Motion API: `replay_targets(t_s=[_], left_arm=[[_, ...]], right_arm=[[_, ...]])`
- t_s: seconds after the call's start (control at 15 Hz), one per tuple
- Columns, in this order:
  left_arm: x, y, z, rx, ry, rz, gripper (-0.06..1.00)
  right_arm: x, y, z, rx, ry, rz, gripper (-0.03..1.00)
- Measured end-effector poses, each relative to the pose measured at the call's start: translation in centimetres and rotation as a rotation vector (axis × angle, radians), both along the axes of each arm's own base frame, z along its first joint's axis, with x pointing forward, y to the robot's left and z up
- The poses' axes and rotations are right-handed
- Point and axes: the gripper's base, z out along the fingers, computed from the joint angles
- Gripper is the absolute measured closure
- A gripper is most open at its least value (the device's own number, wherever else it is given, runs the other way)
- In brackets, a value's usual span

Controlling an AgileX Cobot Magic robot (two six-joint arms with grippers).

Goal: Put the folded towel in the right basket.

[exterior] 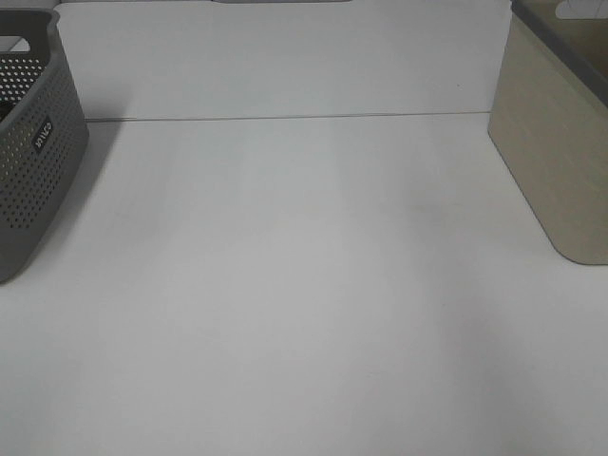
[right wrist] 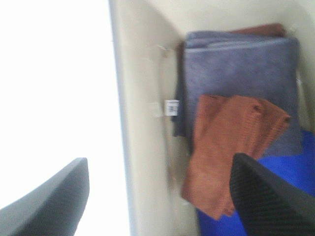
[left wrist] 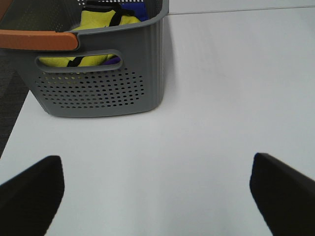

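A folded rust-brown towel [right wrist: 231, 147] lies inside the beige right basket [right wrist: 142, 123], on top of a folded grey-blue towel [right wrist: 241, 64] and a bright blue cloth [right wrist: 295, 167]. My right gripper [right wrist: 160, 196] is open and empty, hanging above the basket's wall and the rust-brown towel. The beige basket also shows in the exterior high view [exterior: 556, 152] at the right edge. My left gripper [left wrist: 157, 196] is open and empty over bare table, a little way from the grey left basket [left wrist: 103, 93]. Neither gripper shows in the exterior high view.
The grey perforated basket [exterior: 33, 152] stands at the table's left edge and holds yellow and blue cloths [left wrist: 98, 22]. It has an orange-brown handle [left wrist: 37, 40]. The white table [exterior: 304, 285] lies between the two baskets.
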Motion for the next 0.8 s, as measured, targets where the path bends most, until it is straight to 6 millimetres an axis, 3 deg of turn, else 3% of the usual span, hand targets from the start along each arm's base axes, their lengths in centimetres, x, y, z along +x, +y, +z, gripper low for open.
replay_targets(t_s=[0.2,0.4,0.47,0.6,0.8], left_arm=[[0.0,0.0,0.0,0.000,0.000,0.000,-0.03],[0.0,0.0,0.0,0.000,0.000,0.000,-0.03],[0.0,0.0,0.0,0.000,0.000,0.000,-0.03],[0.0,0.0,0.0,0.000,0.000,0.000,-0.03],[0.0,0.0,0.0,0.000,0.000,0.000,-0.03]], right_arm=[[-1.4,4.7,2.6,0.002,-0.060,0.108,0.23],[-3.8,6.8,4.6,0.003,-0.092,0.158,0.23],[-6.3,7.1,4.1,0.006,-0.043,0.168,0.23],[-8.7,6.9,3.5,-0.009,0.000,0.165,0.23],[-14.1,6.0,0.6,-0.084,0.123,0.150,0.23]])
